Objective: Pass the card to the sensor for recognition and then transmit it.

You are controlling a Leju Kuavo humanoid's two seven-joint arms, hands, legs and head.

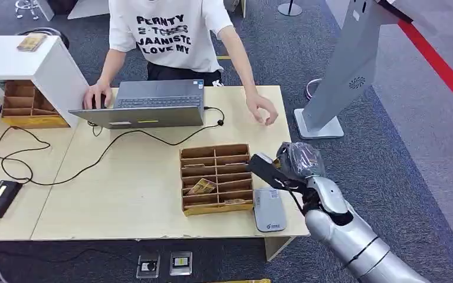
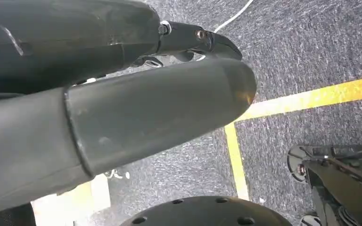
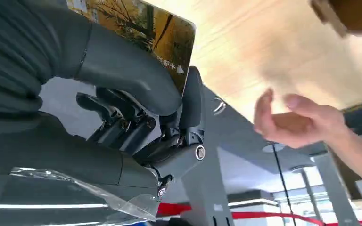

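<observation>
- While the right hand [image 1: 280, 168] hangs over the table's [image 1: 130, 194] right edge, its thumb [image 3: 122, 70] and a dark finger [image 3: 192, 101] clamp the card [image 3: 158, 30].
- The card stands up out of the grip, pinched by one end.
- The grey sensor [image 1: 269, 210] lies at the table's near right corner, below the hand.
- A person's hand [image 1: 262, 109] hovers near the far right edge.
- The left hand [image 2: 122, 117] hangs over the floor; I cannot tell whether its fingers are apart.

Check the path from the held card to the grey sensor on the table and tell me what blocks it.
Nothing visible does. The right hand pinches the card just above the table's right end; the sensor lies uncovered right below, beside the cardboard organizer. The person's hand hovers farther back.
</observation>
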